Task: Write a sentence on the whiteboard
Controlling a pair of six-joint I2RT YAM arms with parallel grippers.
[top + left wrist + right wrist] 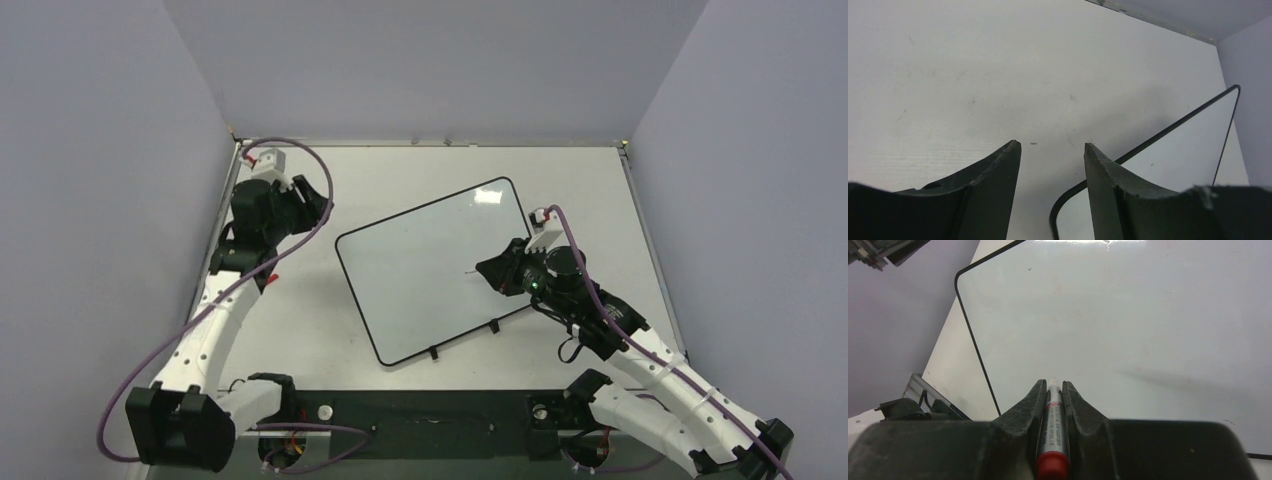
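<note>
The whiteboard (430, 265), glossy white with a thin black rim and two black clips on its near edge, lies tilted on the table. It also shows in the left wrist view (1193, 150) and in the right wrist view (1128, 320). No sentence shows on it; its surface looks blank. My right gripper (492, 270) (1053, 385) is shut on a red-capped marker (1054, 425) and is over the board's right part, the tip (468, 270) pointing left. My left gripper (318, 205) (1052, 146) is open and empty, above the table beyond the board's far-left corner.
The matte white tabletop (400, 170) surrounds the board. Grey walls close in at the back and both sides. A dark strip (420, 415) with the arm bases runs along the near edge.
</note>
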